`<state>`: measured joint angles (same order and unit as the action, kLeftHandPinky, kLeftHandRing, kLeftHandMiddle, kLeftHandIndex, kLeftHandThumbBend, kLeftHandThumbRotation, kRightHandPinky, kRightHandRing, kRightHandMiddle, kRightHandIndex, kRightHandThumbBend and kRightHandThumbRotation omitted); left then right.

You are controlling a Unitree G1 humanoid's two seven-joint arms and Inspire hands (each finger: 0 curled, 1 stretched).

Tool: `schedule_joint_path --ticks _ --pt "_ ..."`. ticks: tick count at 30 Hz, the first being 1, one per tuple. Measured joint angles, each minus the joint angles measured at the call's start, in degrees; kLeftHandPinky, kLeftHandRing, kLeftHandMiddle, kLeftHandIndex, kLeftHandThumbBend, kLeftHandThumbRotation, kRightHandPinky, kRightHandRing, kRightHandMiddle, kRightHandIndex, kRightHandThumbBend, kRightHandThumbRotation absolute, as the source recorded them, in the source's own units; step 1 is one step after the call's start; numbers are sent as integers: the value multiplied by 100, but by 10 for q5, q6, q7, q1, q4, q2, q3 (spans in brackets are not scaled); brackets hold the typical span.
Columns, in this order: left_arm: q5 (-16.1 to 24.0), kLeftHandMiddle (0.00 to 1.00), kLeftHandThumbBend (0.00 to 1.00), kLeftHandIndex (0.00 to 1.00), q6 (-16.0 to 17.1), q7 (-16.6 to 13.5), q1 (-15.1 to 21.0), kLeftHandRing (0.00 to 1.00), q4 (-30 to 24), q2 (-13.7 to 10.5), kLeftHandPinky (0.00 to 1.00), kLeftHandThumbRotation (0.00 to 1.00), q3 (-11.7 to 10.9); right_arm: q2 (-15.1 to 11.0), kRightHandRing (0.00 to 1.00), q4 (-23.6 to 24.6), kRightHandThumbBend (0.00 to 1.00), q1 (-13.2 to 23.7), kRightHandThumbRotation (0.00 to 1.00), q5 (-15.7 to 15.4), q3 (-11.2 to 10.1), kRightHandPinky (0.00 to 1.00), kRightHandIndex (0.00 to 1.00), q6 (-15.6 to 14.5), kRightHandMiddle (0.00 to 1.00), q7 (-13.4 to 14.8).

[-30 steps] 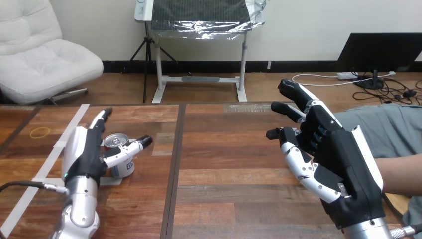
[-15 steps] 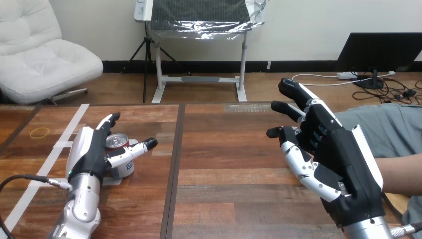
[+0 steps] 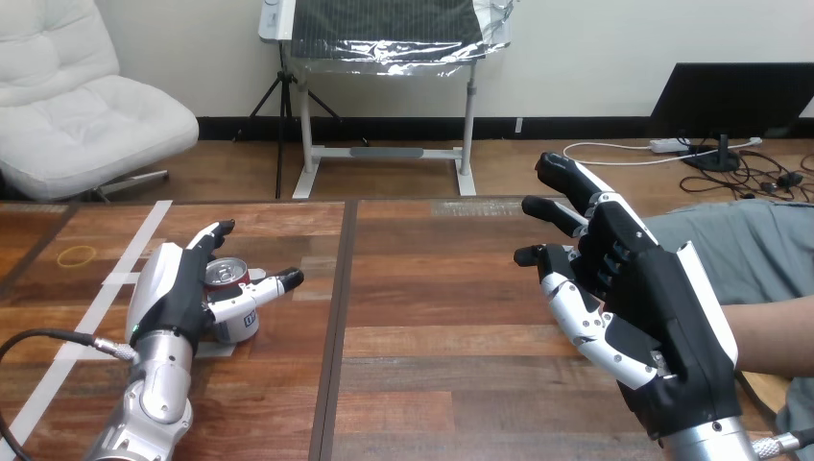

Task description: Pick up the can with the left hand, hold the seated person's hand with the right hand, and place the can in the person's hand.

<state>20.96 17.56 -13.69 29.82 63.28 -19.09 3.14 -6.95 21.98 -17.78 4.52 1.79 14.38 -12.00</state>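
A white label with dark print is seen on the side of the drink can (image 3: 240, 327), but the writing cannot be read. The can is placed upright on the left part of the wooden table (image 3: 432, 317), its long axis vertical and its silver top turned upward. It is framed by the left hand (image 3: 173, 298): the fingers are stretched out behind it and the thumb is spread in front, not clamped. The right hand (image 3: 653, 307) is raised, its fingers apart and slightly bent, and nothing is held. The person's forearm (image 3: 773, 336) is seen behind it.

Silver-topped can (image 3: 223, 274) stands upright on the wooden table (image 3: 432, 317).
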Motion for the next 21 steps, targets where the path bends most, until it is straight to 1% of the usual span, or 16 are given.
schedule_joint_path --ticks 4,8,21 --pt "3 91 98 89 -2 -5 3 89 6 -2 81 51 5 0 87 0 20 0 13 0 0 67 88 -3 93 0" --pt "3 91 98 89 -4 -12 5 89 14 -2 82 50 6 -1 87 0 20 0 13 0 0 67 89 -4 93 0" --pt "4 91 96 90 -6 -21 5 90 25 -2 83 48 8 -1 86 1 21 0 14 0 0 68 88 -9 92 0"
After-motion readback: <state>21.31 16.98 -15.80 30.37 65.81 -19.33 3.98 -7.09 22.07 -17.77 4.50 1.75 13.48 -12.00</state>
